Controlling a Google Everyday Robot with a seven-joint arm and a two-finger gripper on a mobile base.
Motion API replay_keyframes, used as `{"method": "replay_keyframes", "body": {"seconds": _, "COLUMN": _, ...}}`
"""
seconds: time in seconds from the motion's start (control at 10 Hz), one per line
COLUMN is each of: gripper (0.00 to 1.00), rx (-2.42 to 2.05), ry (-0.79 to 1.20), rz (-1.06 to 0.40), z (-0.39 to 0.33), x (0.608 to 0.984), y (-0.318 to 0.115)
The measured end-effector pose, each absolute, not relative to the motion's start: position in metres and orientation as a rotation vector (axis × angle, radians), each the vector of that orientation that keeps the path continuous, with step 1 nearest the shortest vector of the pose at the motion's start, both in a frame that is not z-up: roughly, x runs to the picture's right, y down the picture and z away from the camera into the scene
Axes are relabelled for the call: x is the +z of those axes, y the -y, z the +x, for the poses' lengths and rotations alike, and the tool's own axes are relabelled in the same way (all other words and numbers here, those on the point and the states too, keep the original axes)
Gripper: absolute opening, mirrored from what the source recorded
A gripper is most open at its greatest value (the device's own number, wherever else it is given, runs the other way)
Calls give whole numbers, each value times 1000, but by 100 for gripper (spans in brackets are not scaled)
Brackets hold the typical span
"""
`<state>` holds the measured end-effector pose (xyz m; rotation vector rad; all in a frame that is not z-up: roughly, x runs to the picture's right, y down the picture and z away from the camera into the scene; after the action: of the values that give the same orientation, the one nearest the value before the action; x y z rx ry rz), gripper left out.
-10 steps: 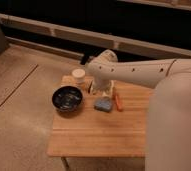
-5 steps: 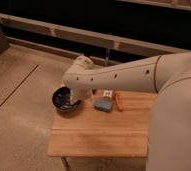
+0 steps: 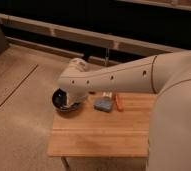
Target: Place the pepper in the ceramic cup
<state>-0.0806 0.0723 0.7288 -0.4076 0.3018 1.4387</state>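
Pepper [image 3: 119, 102] lies on the wooden table [image 3: 104, 131], right of the frame's centre and near the table's back edge. It is orange-red and slim, and its length runs from back to front. Just beside it on the left you see the blue-grey block [image 3: 103, 105]. Behind the block there is a white packet [image 3: 107, 94], partly covered by the arm.

Your robot's cream-coloured arm [image 3: 114, 80] reaches from the right side of the frame to the left, above the back of the table. It has a row of small dark dots on its shell. The gripper [image 3: 63, 99] is at the arm's left end, well above the black bowl [image 3: 73, 108] on the table's back left corner, well apart from the pepper. Whether the gripper is clenched, released or grasping something, I cannot tell.

The ceramic cup cannot be made out, because the arm covers the back left part of the table. You can read no writing on the arm or on any of the things.
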Motion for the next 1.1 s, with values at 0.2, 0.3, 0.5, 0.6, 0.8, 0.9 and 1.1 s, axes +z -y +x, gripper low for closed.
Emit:
{"method": "replay_keyframes", "body": {"seconds": 0.2, "gripper": 65, "rx": 1440, "ry": -302, "rz": -408, "z": -80, "x": 729, "y": -72}}
{"method": "replay_keyframes", "body": {"seconds": 0.3, "gripper": 65, "rx": 1449, "ry": -307, "rz": -408, "z": -77, "x": 731, "y": -70}}
{"method": "replay_keyframes", "body": {"seconds": 0.5, "gripper": 65, "rx": 1470, "ry": -323, "rz": -380, "z": -53, "x": 739, "y": -57}}
{"method": "replay_keyframes", "body": {"seconds": 0.6, "gripper": 65, "rx": 1480, "ry": -298, "rz": -365, "z": -44, "x": 742, "y": -42}}
{"method": "replay_keyframes", "body": {"seconds": 0.8, "gripper": 65, "rx": 1511, "ry": -237, "rz": -344, "z": -28, "x": 746, "y": -15}}
{"method": "replay_keyframes", "body": {"seconds": 0.9, "gripper": 65, "rx": 1532, "ry": -209, "rz": -337, "z": -20, "x": 748, "y": -4}}
{"method": "replay_keyframes", "body": {"seconds": 1.1, "gripper": 65, "rx": 1629, "ry": -164, "rz": -328, "z": 16, "x": 757, "y": 16}}
